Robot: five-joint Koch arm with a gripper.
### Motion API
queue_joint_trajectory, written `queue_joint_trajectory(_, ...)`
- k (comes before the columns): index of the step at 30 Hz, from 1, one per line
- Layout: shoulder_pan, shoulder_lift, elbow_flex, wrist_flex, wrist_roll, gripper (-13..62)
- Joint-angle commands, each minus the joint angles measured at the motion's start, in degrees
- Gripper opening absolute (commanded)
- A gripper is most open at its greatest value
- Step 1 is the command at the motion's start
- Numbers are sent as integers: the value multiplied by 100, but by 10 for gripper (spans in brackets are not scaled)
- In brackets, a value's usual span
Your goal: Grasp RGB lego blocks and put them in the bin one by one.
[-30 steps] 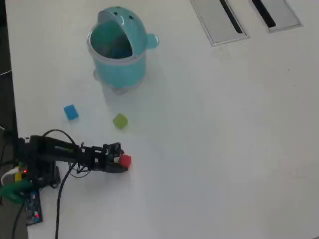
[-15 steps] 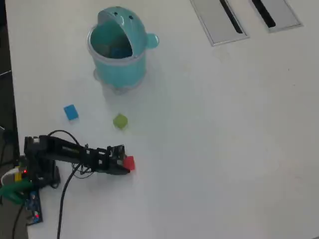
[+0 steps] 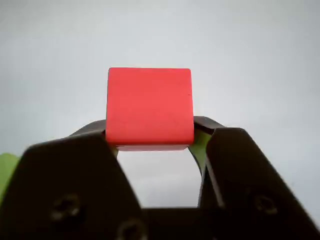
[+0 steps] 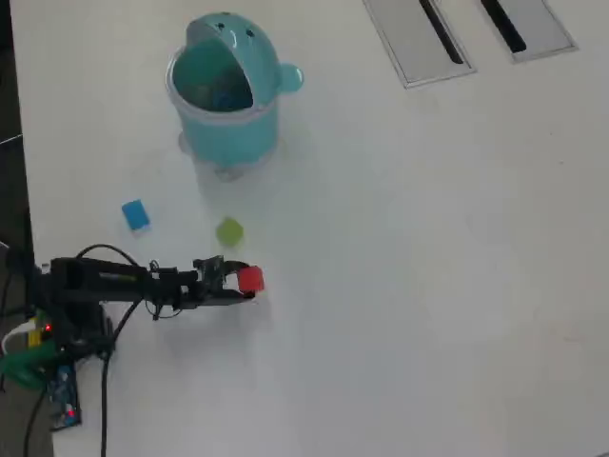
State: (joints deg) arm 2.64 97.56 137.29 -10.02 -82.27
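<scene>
moved toward the bin (image 4: 224,105), jaws clamp red block (image 3: 149,107), its base hidden.

In the wrist view, the claw (image 3: 150,142) fills the lower half, its two dark jaws spread on either side of the red block (image 3: 149,106). The block sits between the tips, pinched at its lower edge, one flat face toward the camera. Behind it lies a plain pale surface (image 3: 260,60). A sliver of green shows at the left edge, blurred.
</scene>
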Motion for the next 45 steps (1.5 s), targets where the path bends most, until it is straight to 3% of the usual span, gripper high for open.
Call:
queue_joint_trajectory(1,-246,571,-360,44,-18,54)
queue_joint_trajectory(10,-1494,2013,-272,879,-9,53)
queue_joint_trajectory(25,-2900,2514,-642,378,237,55)
queue_joint_trajectory(36,-3744,1793,-2276,387,290,54)
queue_joint_trajectory(38,-4201,1011,-3551,703,308,55)
queue_joint_trajectory(45,-4772,-132,-5335,1600,299,57)
